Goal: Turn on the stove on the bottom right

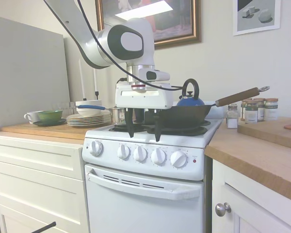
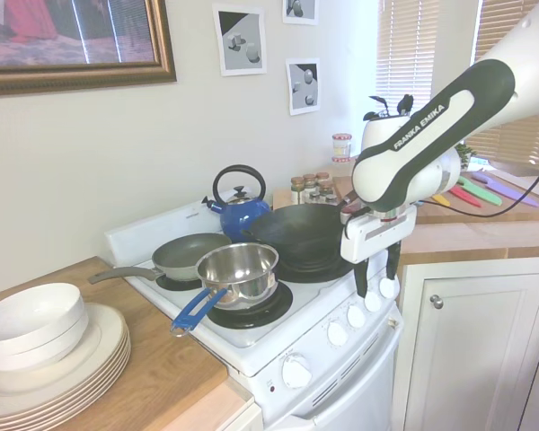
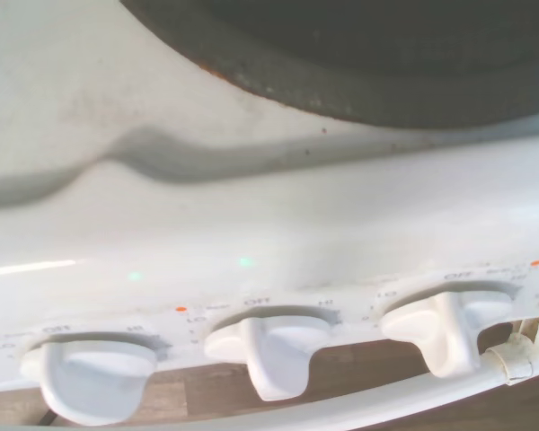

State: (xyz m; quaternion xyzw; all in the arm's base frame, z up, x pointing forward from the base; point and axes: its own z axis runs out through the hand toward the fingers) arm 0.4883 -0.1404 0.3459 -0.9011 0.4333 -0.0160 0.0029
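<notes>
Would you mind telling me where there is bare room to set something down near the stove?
The wooden counter is bare between the stove and the spice jars. The stovetop is crowded: wok, saucepan, frying pan, kettle. The opposite counter holds stacked plates.

White stove (image 1: pixel 145 194) (knobs at OFF)
</notes>
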